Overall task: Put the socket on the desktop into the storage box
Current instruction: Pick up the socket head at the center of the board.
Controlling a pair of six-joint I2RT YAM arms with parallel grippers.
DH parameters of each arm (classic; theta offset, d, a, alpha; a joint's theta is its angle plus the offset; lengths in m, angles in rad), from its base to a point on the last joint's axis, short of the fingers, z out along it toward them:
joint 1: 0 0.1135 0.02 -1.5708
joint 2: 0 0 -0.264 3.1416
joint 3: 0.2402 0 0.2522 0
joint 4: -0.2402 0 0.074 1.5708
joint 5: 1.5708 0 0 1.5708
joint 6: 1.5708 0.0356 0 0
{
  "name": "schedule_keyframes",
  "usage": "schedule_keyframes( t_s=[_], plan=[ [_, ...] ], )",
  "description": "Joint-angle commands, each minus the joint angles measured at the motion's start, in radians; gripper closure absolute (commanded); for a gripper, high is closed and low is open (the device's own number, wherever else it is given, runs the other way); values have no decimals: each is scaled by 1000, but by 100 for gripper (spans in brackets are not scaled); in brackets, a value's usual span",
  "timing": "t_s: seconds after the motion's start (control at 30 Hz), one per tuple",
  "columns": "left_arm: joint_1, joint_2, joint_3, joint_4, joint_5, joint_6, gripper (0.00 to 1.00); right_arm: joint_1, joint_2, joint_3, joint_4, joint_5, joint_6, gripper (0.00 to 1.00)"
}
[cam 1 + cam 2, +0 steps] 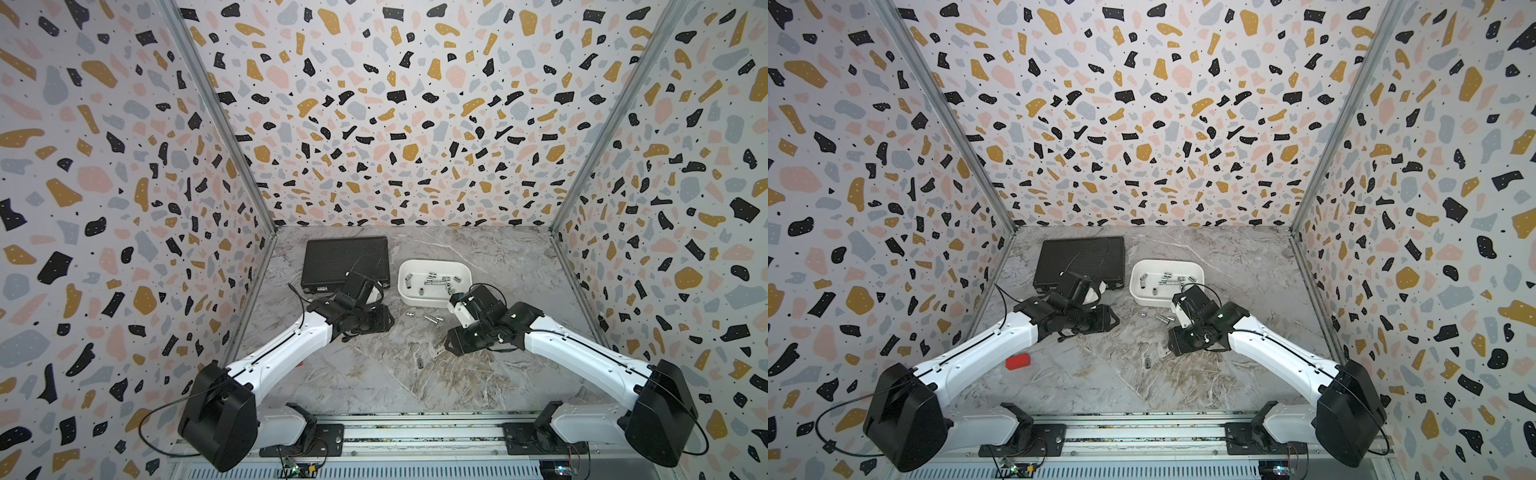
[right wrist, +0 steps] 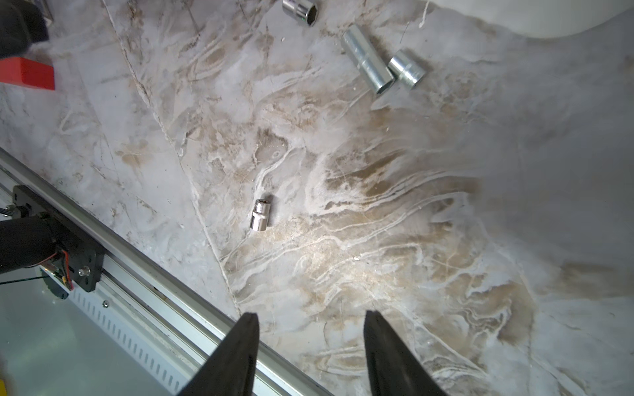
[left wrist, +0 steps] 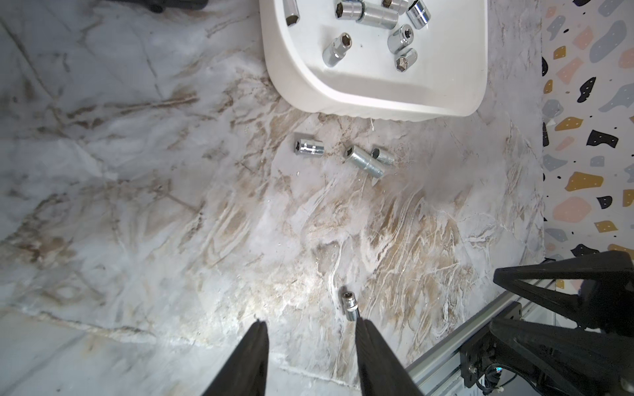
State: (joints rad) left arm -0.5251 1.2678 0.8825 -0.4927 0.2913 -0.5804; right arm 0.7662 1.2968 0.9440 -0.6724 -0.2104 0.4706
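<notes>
Three silver sockets lie on the marble desktop (image 1: 374, 374) just in front of the white storage box (image 1: 419, 301): a short socket (image 1: 411, 313), a long socket (image 1: 430, 319) and a small socket (image 1: 439, 319). A fourth socket (image 1: 420, 362) lies alone nearer the front. The box holds several sockets. My left gripper (image 3: 310, 322) hangs open above the desk with nothing between its fingers; the lone socket (image 3: 350, 305) shows just beyond one fingertip. My right gripper (image 2: 311, 313) is also open and empty, with the lone socket (image 2: 261, 214) farther ahead of it.
A black ribbed case (image 1: 347, 262) lies at the back left, behind the left arm. A red block (image 1: 1018, 360) rests on the desk near the left arm. A metal rail (image 1: 415, 424) runs along the front edge. Patterned walls enclose the desk on three sides.
</notes>
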Motion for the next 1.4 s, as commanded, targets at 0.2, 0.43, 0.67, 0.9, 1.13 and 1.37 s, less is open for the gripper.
schedule_keyframes(
  t_s=[0.2, 0.43, 0.67, 0.9, 1.13, 1.37],
  plan=[
    [31, -137, -153, -8, 20, -66, 53, 98, 79, 60, 12, 56, 36, 46],
    [45, -213, -234, -6, 25, -106, 52, 131, 165, 107, 7, 65, 36, 46],
    [60, -279, -285, -19, 9, -149, 51, 165, 280, 181, -14, 57, 17, 47],
    [70, -324, -317, -35, 14, -168, 50, 186, 400, 268, -59, 68, 2, 49],
    [76, -333, -333, -31, 15, -180, 50, 201, 490, 327, -105, 71, -5, 51],
    [79, -335, -341, -30, 19, -180, 50, 210, 552, 363, -128, 69, -9, 52]
  ],
)
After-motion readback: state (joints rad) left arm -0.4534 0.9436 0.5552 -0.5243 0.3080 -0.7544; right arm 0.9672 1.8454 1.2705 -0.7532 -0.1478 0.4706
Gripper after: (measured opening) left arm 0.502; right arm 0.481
